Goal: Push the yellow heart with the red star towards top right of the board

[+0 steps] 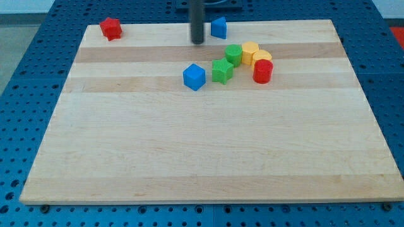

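Rod only, no jaws; my tip [198,41] touches nothing, near the board's [189,157] top edge. Red star [111,28] sits far to its left. Yellow heart [261,58], shape unclear, lies lower right beside yellow block [250,50], red cylinder [262,71].

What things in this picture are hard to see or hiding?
- My tip: the rod's upper part is cut off by the view's top edge.
- Yellow blocks and: partly hidden by the green block and the red cylinder; too small to tell which one is a heart.
- Red block at the view's top left: too small to confirm as a star.
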